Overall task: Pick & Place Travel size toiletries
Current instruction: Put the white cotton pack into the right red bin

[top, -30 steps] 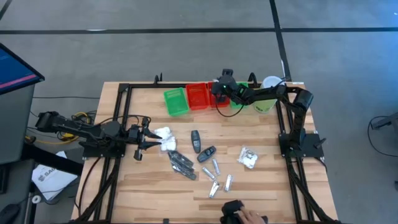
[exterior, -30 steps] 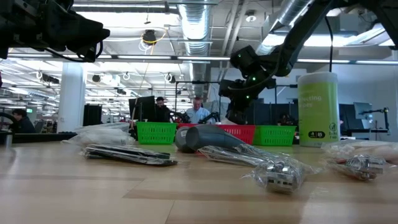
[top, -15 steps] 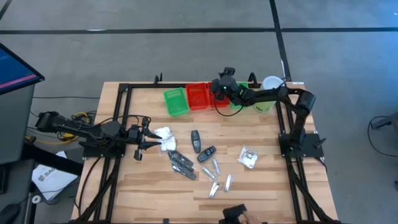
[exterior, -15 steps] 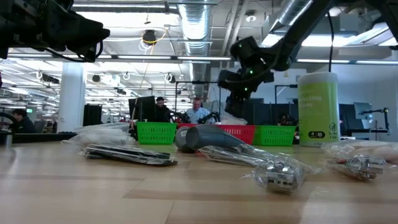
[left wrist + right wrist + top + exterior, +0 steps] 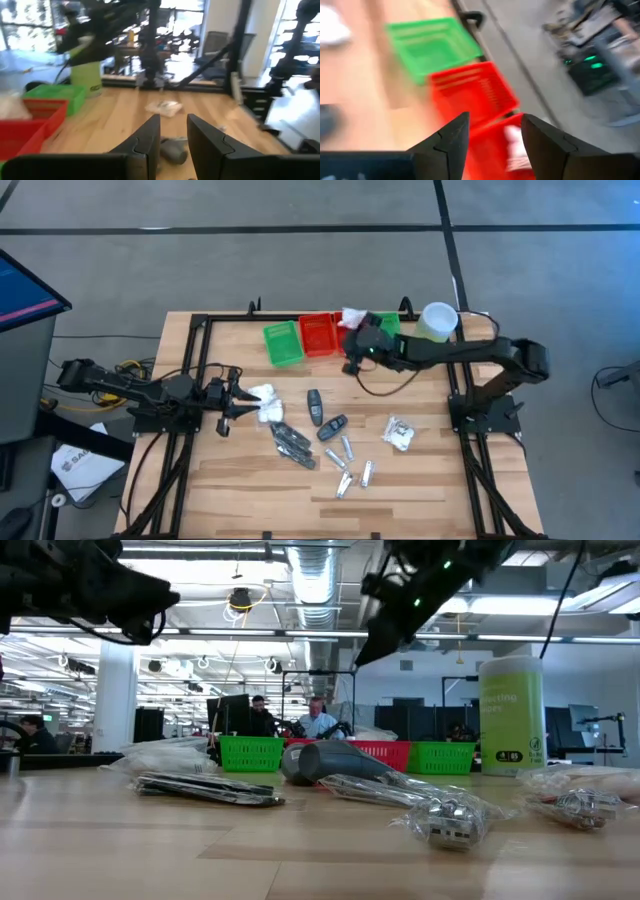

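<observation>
The toiletries lie loose on the wooden table (image 5: 430, 480): white soft packets (image 5: 263, 402), two dark grey oval pieces (image 5: 316, 407), black narrow pieces (image 5: 290, 442), several silver tubes (image 5: 345, 452) and a clear packet (image 5: 400, 433). Another white packet (image 5: 352, 317) lies in a red tray (image 5: 349, 332). My right gripper (image 5: 351, 362) hangs open above the table just on the near side of that tray, with nothing between its fingers (image 5: 492, 125). My left gripper (image 5: 238, 402) is held level above the white packets at the left, slightly open (image 5: 173, 122) and holding nothing.
Four small trays stand in a row at the far edge: green (image 5: 283, 343), red (image 5: 318, 335), red, green (image 5: 388, 325). A tall pale green cylinder with a white cap (image 5: 437, 320) stands right of them. Black frame rails (image 5: 190, 370) run along both table sides.
My right gripper has risen from the red tray, swung toward the table's near edge and rolled. A white packet now shows lying in that tray. A person's hand at the near edge has gone out of view.
</observation>
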